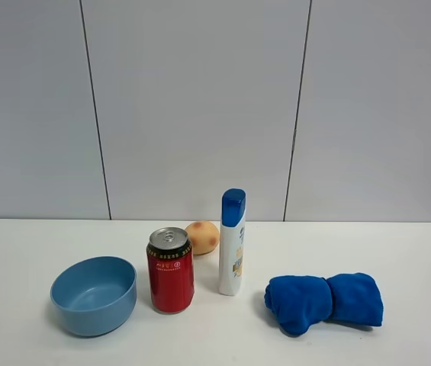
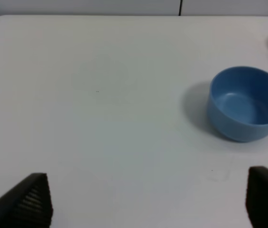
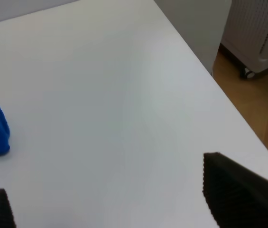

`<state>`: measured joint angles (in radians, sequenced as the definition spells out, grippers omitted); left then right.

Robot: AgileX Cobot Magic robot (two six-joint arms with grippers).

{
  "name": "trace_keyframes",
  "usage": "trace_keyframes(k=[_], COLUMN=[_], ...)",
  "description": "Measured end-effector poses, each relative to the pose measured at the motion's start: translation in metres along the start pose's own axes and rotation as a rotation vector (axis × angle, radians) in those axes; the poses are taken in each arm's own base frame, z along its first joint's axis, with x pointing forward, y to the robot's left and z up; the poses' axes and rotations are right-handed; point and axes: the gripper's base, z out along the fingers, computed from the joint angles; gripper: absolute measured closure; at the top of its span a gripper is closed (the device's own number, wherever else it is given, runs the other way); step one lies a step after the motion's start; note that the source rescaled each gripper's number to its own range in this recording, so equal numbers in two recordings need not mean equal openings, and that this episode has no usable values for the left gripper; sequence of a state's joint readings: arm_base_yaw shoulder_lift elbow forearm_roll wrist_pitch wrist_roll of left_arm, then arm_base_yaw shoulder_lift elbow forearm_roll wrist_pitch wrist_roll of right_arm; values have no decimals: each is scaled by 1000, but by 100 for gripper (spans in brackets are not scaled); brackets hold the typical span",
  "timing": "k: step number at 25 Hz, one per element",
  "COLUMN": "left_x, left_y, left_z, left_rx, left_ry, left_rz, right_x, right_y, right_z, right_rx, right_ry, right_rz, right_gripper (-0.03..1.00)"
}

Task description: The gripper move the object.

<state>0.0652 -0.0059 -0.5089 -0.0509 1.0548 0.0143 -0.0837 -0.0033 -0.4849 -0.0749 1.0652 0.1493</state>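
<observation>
On the white tabletop (image 1: 398, 252) five things stand in a loose row in front of a pale panelled wall (image 1: 200, 99). Farthest to the left in the high camera's picture is a light blue round plastic bowl (image 1: 94, 294), upright and with nothing inside it. Just beside it stands a red aluminium drink can (image 1: 171, 270) with a silver top, its pull tab unopened. Behind the can, between it and the bottle, lies a round tan bread roll (image 1: 203, 237). A tall white plastic bottle with a blue cap (image 1: 232, 242) stands upright near the can but apart from it. Well to the right of the bottle lies a bunched royal-blue cloth (image 1: 323, 300), pinched in the middle into two lobes.

Neither arm appears in the high view. The left gripper (image 2: 148, 199) hangs above bare table with its two dark ridged fingertips (image 2: 27, 202) spread wide apart and nothing between them; the blue bowl sits apart from it, ahead and off to one side. The right gripper (image 3: 110, 199) is likewise spread wide and empty — it hangs over the table near the edge, where wooden floor (image 3: 262, 104) and a white appliance on castors (image 3: 259, 33) show beyond, with one end of the blue cloth near one fingertip but not touching it
</observation>
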Motion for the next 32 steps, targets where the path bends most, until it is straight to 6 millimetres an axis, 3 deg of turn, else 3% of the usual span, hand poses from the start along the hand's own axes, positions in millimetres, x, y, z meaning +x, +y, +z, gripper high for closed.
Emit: trace_keyframes(k=[32], left_x=[0], left_y=[0], left_z=[0], left_rx=[0], left_ry=[0], left_rz=[0], right_x=[0], right_y=[1], right_z=[0], right_rx=[-16], right_ry=[1], right_rz=[-42], right_gripper=[9])
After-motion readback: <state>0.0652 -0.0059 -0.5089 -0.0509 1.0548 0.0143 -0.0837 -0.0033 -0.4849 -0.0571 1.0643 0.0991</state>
